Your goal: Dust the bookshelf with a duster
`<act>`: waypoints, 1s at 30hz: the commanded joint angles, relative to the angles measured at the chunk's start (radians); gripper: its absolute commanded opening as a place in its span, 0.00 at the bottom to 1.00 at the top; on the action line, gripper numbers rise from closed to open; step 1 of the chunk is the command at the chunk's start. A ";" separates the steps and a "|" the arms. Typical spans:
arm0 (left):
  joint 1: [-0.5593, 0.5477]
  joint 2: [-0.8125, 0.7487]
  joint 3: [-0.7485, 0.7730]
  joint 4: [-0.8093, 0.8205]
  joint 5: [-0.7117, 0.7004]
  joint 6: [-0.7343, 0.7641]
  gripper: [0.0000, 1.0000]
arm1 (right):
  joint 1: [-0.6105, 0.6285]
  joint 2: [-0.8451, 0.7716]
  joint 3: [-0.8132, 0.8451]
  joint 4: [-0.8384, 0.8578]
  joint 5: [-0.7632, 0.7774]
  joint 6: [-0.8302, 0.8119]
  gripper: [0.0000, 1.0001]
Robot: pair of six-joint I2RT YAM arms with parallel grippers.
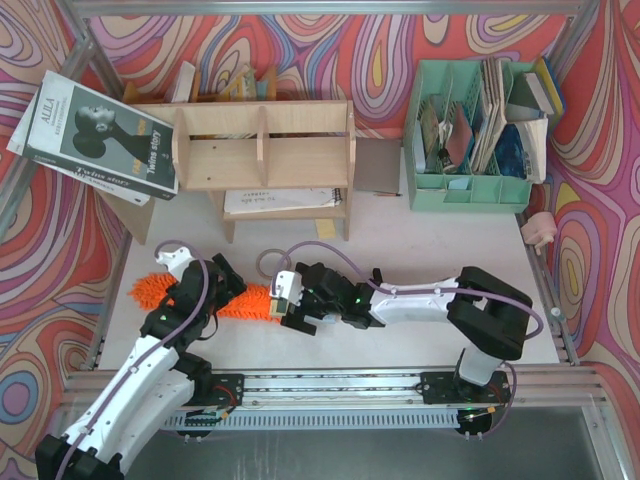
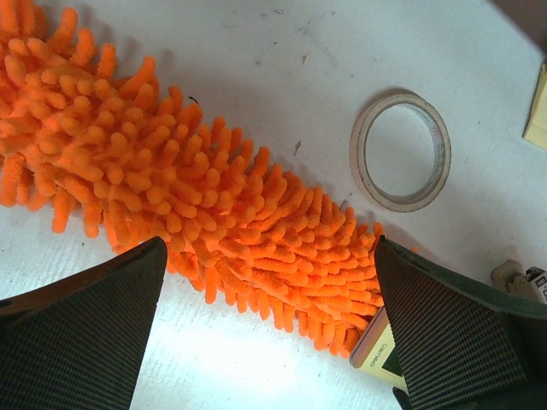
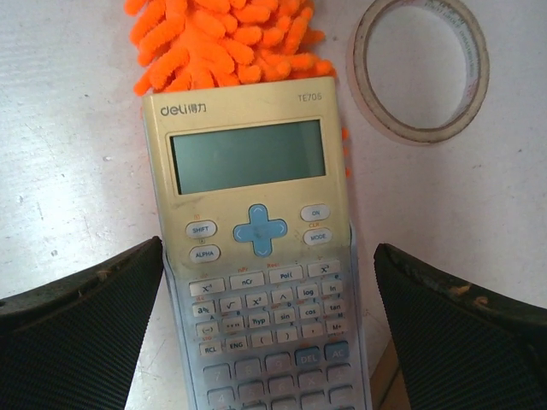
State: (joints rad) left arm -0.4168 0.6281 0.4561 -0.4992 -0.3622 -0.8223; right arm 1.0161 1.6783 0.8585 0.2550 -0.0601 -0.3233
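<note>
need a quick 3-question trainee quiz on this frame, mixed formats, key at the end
1. True or false: the left end effector is shut on the duster.
2. What lies directly below the right end effector? A) a stapler B) the calculator C) a mug
3. Where does the duster lie relative to the bookshelf?

Key
1. False. It is open, with one finger on either side of the duster's fluffy head.
2. B.
3. On the table in front of the bookshelf, not touching it.
</note>
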 commanded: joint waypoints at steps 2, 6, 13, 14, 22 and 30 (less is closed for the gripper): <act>0.007 -0.016 -0.020 -0.001 0.001 0.009 0.98 | 0.007 0.030 0.028 -0.002 0.028 -0.024 0.99; 0.007 -0.026 -0.020 -0.007 -0.004 0.009 0.98 | 0.008 0.036 0.021 0.012 0.042 -0.026 0.99; 0.009 -0.032 -0.023 -0.016 -0.011 0.007 0.98 | 0.007 0.065 0.039 -0.007 0.046 -0.032 0.90; 0.009 -0.034 -0.023 -0.018 -0.011 0.005 0.98 | 0.007 0.067 0.040 -0.008 0.047 -0.033 0.90; 0.009 -0.039 -0.027 -0.023 -0.020 0.002 0.98 | 0.007 0.065 0.056 -0.029 0.052 -0.041 0.76; 0.009 -0.031 -0.023 -0.018 -0.020 0.002 0.98 | 0.007 0.032 0.036 -0.011 0.059 -0.047 0.73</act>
State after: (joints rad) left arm -0.4137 0.5983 0.4496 -0.5068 -0.3672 -0.8227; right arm 1.0164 1.7332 0.8848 0.2344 -0.0257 -0.3553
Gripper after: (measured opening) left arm 0.984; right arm 0.762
